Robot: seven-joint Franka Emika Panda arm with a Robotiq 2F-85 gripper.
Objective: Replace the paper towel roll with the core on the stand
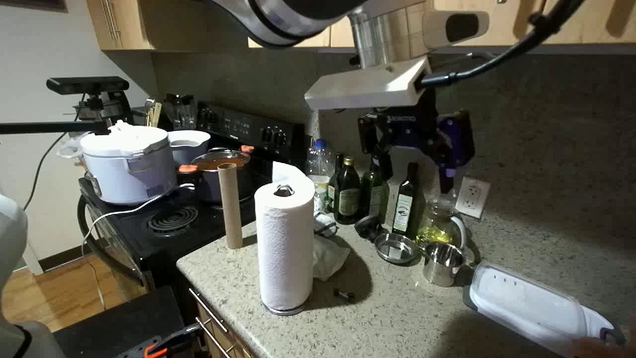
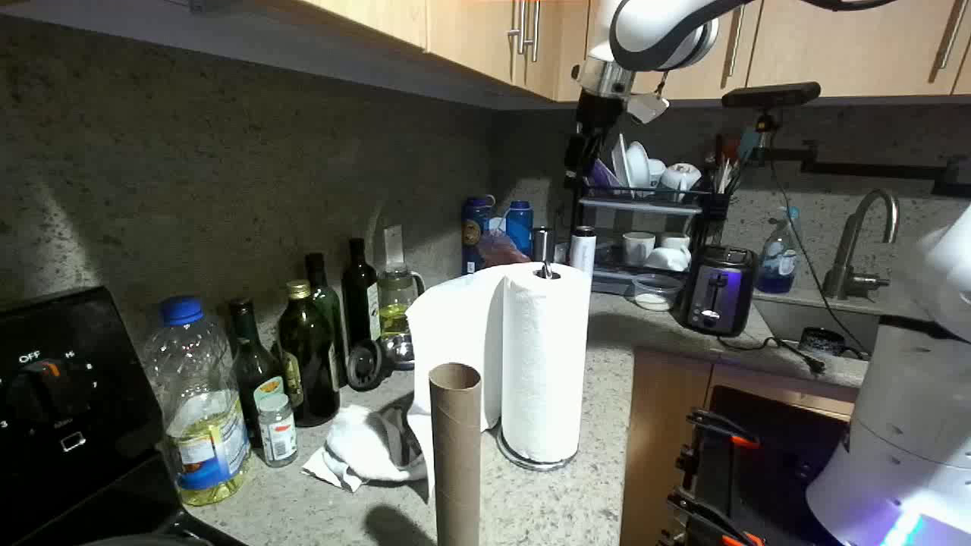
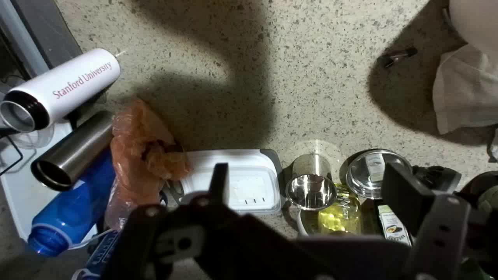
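The white paper towel roll (image 1: 284, 248) stands upright on the counter, around the stand's rod, in both exterior views. Of the stand, only the rod's tip (image 1: 284, 189) and part of the ring base (image 2: 531, 461) show; the roll hides the remainder. A loose sheet hangs from the roll. The brown core (image 1: 230, 209) is upright on the counter near the stove, apart from the roll; its lower end is cut off in an exterior view (image 2: 457, 455). High above the counter, toward the back wall, my gripper (image 1: 415, 175) is open. Nothing lies between its fingers in the wrist view (image 3: 309, 182).
Dark bottles (image 1: 349, 194), a metal cup (image 1: 442, 263) and a lidded white container (image 1: 529, 303) line the back of the counter. A crumpled cloth (image 2: 372, 447) lies beside the roll. A small black clip (image 3: 397, 57) is on the counter. The stove (image 1: 174, 223) holds pots.
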